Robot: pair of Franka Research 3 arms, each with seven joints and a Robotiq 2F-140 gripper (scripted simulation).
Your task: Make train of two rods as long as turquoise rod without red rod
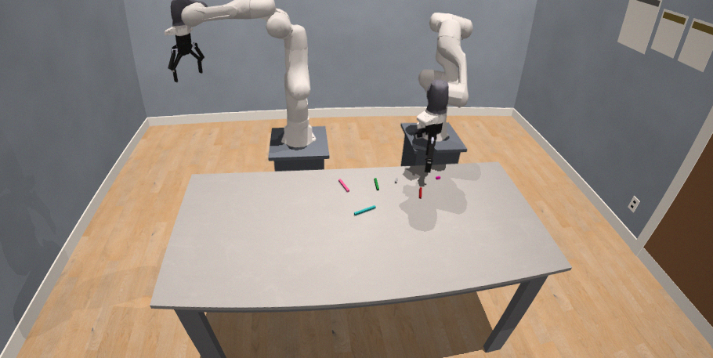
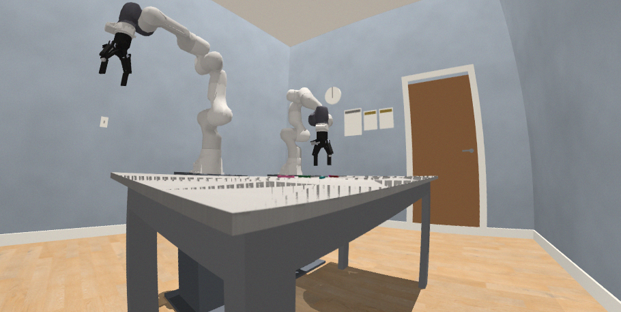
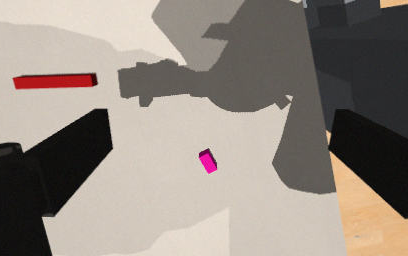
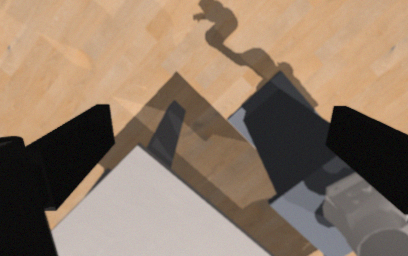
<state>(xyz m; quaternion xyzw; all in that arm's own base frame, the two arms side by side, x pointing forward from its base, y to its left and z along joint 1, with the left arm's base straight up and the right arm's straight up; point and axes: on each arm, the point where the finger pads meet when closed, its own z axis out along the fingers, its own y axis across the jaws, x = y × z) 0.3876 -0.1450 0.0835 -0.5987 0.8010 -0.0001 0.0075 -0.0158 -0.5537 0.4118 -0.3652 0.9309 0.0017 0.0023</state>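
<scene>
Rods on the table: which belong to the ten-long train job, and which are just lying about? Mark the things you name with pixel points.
In the job:
- turquoise rod (image 1: pixel 364 210) (image 2: pixel 321 177) (length to match)
- green rod (image 1: pixel 376 183) (image 2: pixel 304 176)
- magenta rod (image 1: pixel 437 177) (image 3: pixel 209 163)

Just lying about:
- pink rod (image 1: pixel 344 185) (image 2: pixel 285 176)
- red rod (image 1: pixel 420 193) (image 2: pixel 333 176) (image 3: pixel 54 82)
- small grey rod (image 1: pixel 396 180)
</scene>
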